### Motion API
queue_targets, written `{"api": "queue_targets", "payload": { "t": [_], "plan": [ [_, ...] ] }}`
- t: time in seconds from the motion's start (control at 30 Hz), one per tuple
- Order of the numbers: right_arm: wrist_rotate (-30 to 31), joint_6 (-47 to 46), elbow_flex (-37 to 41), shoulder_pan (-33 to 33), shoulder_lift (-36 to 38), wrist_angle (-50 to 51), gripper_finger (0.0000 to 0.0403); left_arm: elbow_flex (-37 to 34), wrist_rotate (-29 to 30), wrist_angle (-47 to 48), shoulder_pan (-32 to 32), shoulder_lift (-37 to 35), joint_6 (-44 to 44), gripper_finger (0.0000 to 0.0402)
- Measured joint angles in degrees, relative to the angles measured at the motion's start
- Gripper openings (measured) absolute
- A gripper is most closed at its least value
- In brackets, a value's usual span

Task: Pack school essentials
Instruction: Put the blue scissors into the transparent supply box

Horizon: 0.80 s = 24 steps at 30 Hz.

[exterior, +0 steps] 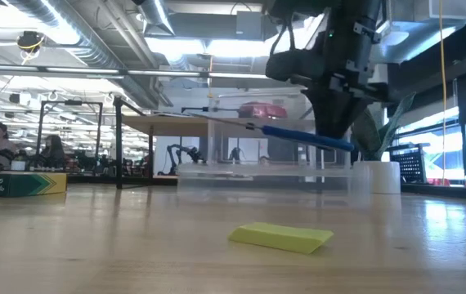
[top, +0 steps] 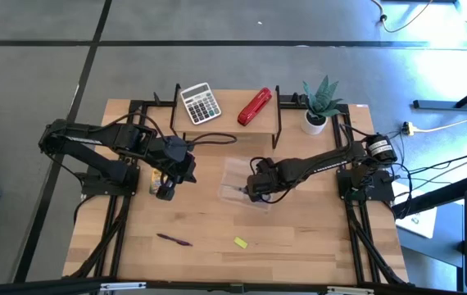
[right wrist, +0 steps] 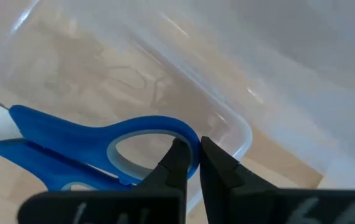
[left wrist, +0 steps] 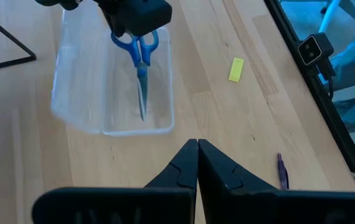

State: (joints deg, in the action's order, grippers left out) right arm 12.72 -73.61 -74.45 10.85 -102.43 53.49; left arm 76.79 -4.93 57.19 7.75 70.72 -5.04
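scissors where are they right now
The blue-handled scissors hang by one handle loop from the right gripper, over the clear plastic container at mid-table in the high view, right of the left gripper.

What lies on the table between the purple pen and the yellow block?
Nothing: in the high view only bare wood separates the purple pen from the yellow block. The left wrist view agrees.

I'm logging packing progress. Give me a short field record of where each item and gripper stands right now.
right gripper: shut on blue-handled scissors, held over the clear plastic box
left gripper: shut, empty, on the table's left side
thin dark purple pen: on the wooden table, unpacked
tiny yellow block: on table, unpacked
small yellow-green printed box: on table, unpacked
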Motion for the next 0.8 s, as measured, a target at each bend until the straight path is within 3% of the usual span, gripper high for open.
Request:
{"api": "queue_targets", "payload": {
  "t": [0.3, 0.8],
  "plan": [
    [-2.04, -4.29, -0.18, 1.74, 0.00, 5.41, 0.0022, 0.00, 0.00, -0.24, 0.00, 0.00, -0.02, 0.0000],
    [-0.33, -5.98, 0.69, 2.10, -0.22, 2.37, 0.0023, 0.00, -0.02, -0.22, 0.00, 0.00, -0.04, 0.0000]
  ]
}}
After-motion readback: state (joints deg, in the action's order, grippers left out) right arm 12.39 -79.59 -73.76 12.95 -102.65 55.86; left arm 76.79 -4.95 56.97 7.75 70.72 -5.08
